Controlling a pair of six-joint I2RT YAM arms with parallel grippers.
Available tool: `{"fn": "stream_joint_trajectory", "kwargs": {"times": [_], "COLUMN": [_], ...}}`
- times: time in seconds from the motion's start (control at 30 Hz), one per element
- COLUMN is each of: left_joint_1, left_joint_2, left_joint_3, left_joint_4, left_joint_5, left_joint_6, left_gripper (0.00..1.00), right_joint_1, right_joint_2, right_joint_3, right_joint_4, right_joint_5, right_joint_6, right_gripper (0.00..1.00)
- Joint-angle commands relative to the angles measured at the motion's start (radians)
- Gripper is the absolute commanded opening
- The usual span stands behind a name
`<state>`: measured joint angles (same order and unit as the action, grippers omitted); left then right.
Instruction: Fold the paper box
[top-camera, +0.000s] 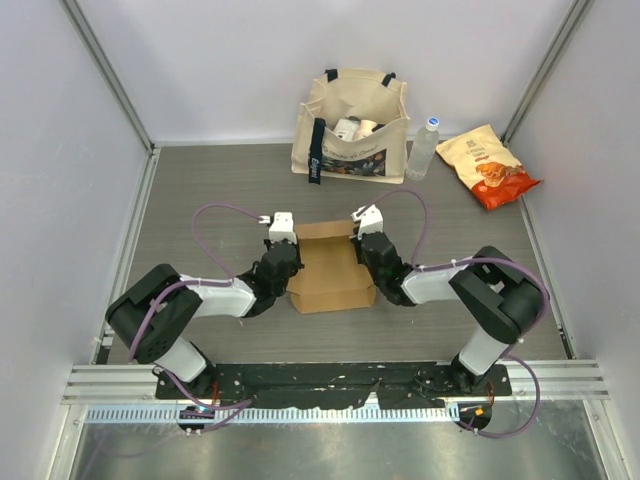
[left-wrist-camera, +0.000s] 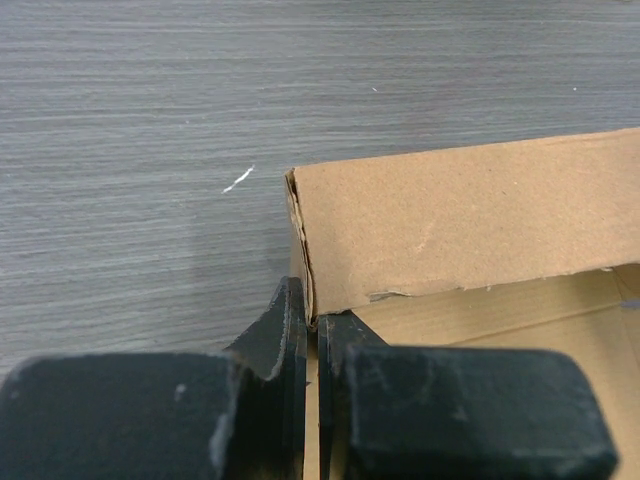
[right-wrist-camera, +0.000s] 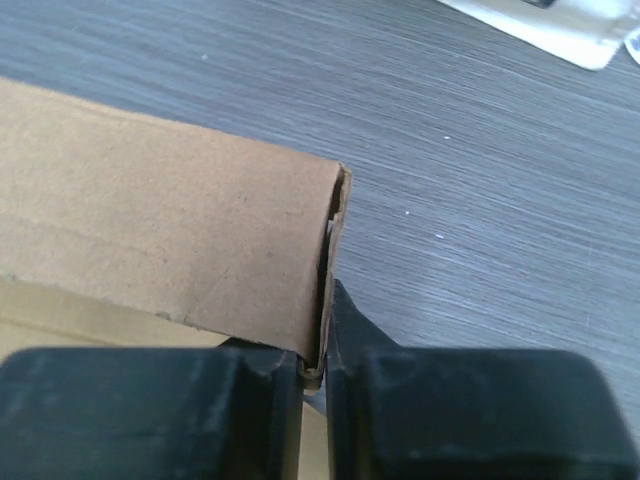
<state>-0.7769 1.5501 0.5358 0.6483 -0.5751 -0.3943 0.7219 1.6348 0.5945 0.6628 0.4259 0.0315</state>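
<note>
Grey wood-grain worktop (top-camera: 200, 200) is filling the enclosure, with plain white walls (top-camera: 230, 60) closing it off on the left, far and right sides. Two arms are reaching in from the near edge toward the middle and bending in toward each other.

At the far wall, a beige printed tote bag (top-camera: 350, 130) is standing upright with its mouth open and a few items showing inside. The paper box (top-camera: 330, 270) is sitting at the centre of the worktop between the two arms, well apart from the bag. It is partly shaped, with brown panels rising at its sides and a lighter flap lying toward the near side.

A yellow-orange snack packet (top-camera: 490, 165) is lying flat in the far right corner. A clear water bottle (top-camera: 424, 148) is standing just beside the bag's right side, between bag and packet.

The left hand (top-camera: 291, 278) is gripping the box's left edge. In its wrist view the dark fingers are almost together, with the thin cardboard wall pinched between them at a corner. The right hand (top-camera: 368, 270) is doing the same on the box's right edge, its fingers squeezed narrow around the upright cardboard wall at the other corner.
</note>
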Motion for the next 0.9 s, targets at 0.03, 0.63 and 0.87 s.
{"fn": "stream_joint_trajectory", "kwargs": {"times": [0.03, 0.63, 0.87], "left_joint_1": [-0.004, -0.012, -0.012], "left_joint_2": [-0.024, -0.044, 0.010], "left_joint_3": [0.012, 0.030, 0.004], "left_joint_4": [0.020, -0.052, 0.024], "left_joint_5": [-0.037, -0.086, -0.091], "left_joint_6": [-0.046, -0.109, -0.055], "left_gripper": [0.00, 0.00, 0.00], "right_joint_1": [0.053, 0.171, 0.171], "right_joint_2": [0.078, 0.258, 0.134], "right_joint_3": [0.001, -0.018, -0.107], "right_joint_4": [0.184, 0.465, 0.352], "right_joint_5": [0.266, 0.651, 0.502], "right_joint_6": [0.037, 0.062, 0.105], "right_gripper": [0.01, 0.01, 0.38]}}
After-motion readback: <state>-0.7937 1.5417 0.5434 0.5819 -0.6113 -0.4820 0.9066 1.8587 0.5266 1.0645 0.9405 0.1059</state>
